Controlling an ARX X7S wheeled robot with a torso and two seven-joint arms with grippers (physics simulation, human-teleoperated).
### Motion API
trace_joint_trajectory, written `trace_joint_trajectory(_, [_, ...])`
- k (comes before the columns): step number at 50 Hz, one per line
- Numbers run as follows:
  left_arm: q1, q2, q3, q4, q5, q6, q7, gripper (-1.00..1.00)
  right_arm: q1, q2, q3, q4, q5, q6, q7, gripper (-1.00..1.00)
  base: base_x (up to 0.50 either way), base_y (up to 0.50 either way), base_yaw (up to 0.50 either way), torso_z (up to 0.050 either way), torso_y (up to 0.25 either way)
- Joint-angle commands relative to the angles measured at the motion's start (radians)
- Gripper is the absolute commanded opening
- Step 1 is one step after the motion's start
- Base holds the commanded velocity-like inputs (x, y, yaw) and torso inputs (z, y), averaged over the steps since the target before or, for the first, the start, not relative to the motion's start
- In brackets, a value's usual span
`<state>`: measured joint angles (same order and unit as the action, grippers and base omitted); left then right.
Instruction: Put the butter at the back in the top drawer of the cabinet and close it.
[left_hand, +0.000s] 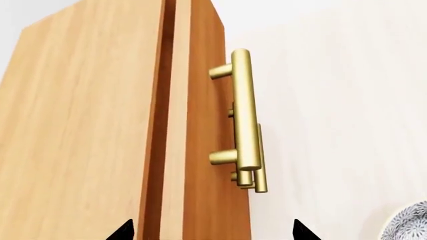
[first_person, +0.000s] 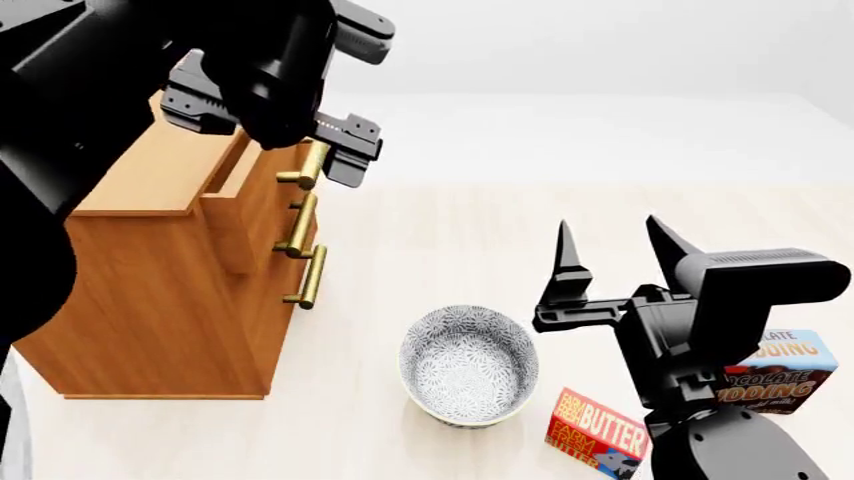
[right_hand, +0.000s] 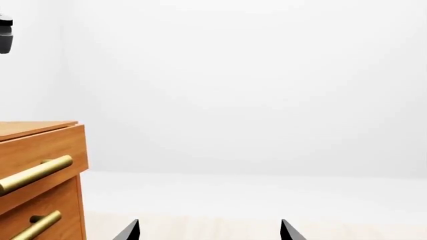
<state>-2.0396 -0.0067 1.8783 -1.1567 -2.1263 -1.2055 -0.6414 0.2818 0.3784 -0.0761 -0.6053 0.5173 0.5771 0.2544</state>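
Note:
The butter (first_person: 602, 430), a small red and orange box, lies on the floor at the front right, partly behind my right arm. The wooden cabinet (first_person: 147, 290) stands at the left, and its top drawer (first_person: 238, 178) is pulled out a little. My left gripper (first_person: 358, 150) is open just in front of that drawer's brass handle (first_person: 308, 166). In the left wrist view the handle (left_hand: 243, 115) lies ahead of the gripper (left_hand: 212, 232), with nothing between the fingertips. My right gripper (first_person: 607, 255) is open and empty, pointing up, above the bowl and the butter.
A patterned bowl (first_person: 470, 365) sits on the floor between the cabinet and the butter. A brown-and-blue pudding box (first_person: 785, 368) stands at the far right behind my right arm. Two lower drawers (first_person: 274, 270) are shut. In the right wrist view, the cabinet (right_hand: 40, 150) is at the left.

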Motion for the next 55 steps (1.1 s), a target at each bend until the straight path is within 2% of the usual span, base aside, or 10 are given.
trace_joint_trajectory(1, [0.024, 0.006, -0.107, -0.032, 0.098, -0.042, -0.005, 1.0, -0.001, 0.003, 0.002, 0.006, 0.005, -0.007, 0.0, 1.0, 0.0, 0.0, 0.0, 0.0, 0.0])
trace_joint_trajectory(20, [0.064, 0.007, -0.184, -0.049, 0.162, -0.061, -0.024, 1.0, -0.005, 0.006, 0.006, 0.026, 0.011, -0.026, -0.005, 1.0, 0.0, 0.0, 0.0, 0.0, 0.0])
trace_joint_trajectory(55, [0.101, 0.007, -0.178, -0.083, 0.164, -0.061, -0.043, 1.0, -0.014, 0.015, 0.011, 0.037, 0.023, -0.046, -0.004, 1.0, 0.0, 0.0, 0.0, 0.0, 0.0])
